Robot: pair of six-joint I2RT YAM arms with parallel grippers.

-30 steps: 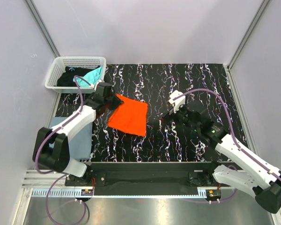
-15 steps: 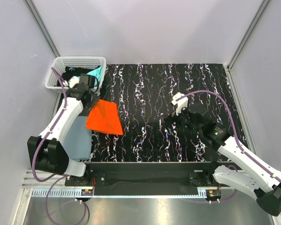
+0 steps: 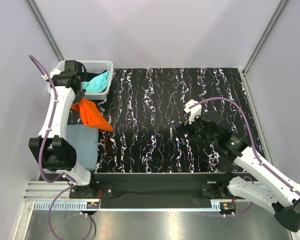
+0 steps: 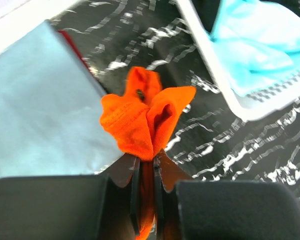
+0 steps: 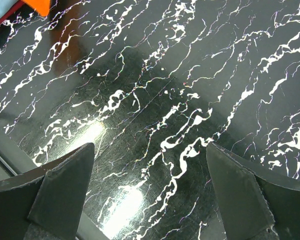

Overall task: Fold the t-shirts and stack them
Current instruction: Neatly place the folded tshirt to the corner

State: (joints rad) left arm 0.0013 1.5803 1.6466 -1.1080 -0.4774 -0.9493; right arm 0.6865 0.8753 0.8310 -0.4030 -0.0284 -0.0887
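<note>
A folded bright orange t-shirt [image 3: 91, 115] [image 4: 145, 117] hangs from my left gripper [image 3: 79, 102] [image 4: 146, 159], which is shut on its bunched edge. It hangs above the far end of a folded slate grey-blue t-shirt [image 3: 82, 145] [image 4: 37, 107] lying flat at the table's left edge. A teal t-shirt [image 3: 96, 83] [image 4: 257, 45] and a black one [image 3: 101, 95] lie in the white basket [image 3: 97, 65] [image 4: 225, 87]. My right gripper [image 3: 186, 129] [image 5: 150, 172] hovers open over bare table, right of centre, with nothing between its fingers.
The black marbled mat [image 3: 190, 100] [image 5: 165, 75] covers the table. White walls close in on the left, back and right. A black rail [image 3: 160, 181] runs along the near edge between the arm bases.
My left arm swung left and back toward the basket, carrying the orange t-shirt off the mat's middle; it now hangs bunched over the grey-blue shirt. The right arm barely shifted.
</note>
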